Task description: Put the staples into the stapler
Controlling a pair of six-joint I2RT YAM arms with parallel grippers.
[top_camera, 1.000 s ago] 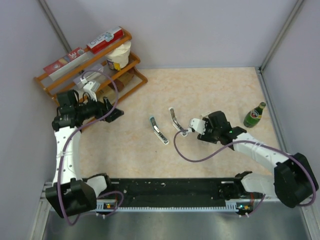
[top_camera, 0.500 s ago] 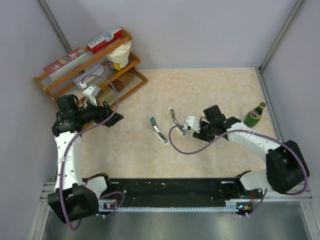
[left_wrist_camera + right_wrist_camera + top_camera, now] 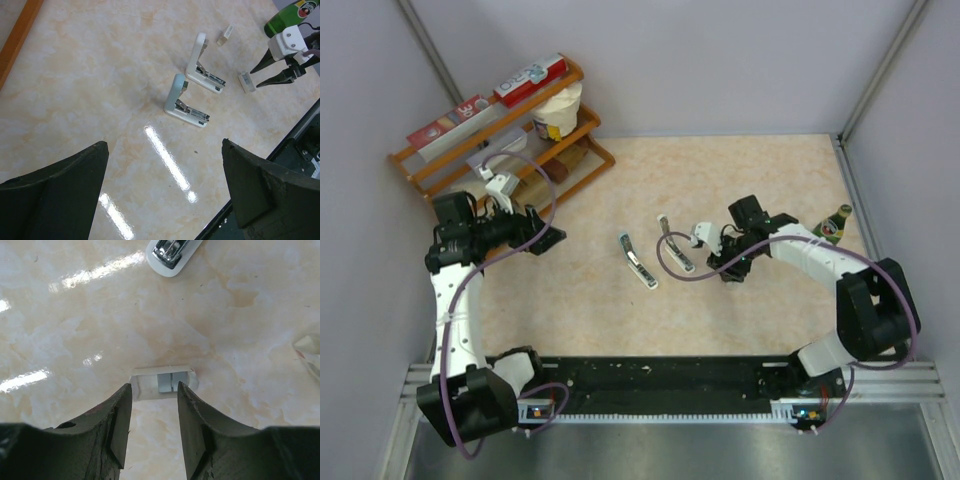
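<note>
Right gripper (image 3: 155, 387) moved in & narrowed, tips at staples (image 3: 163, 382) pkt on counter (image 3: 75, 330), jaws apart, left gripper (image 3: 164, 145) wide open

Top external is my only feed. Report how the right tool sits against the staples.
Observer: In the right wrist view, the staples lie flat at the tips of the right tool. Its jaws stand apart and are not gripping the packet.
Operator: Give me the staplers' state.
Observer: The left wrist view shows both hinged open with their tops raised: the pale blue-green stapler and the white stapler.
Operator: Now the left tool.
Observer: The left tool is wide open with nothing between its fingers.
</note>
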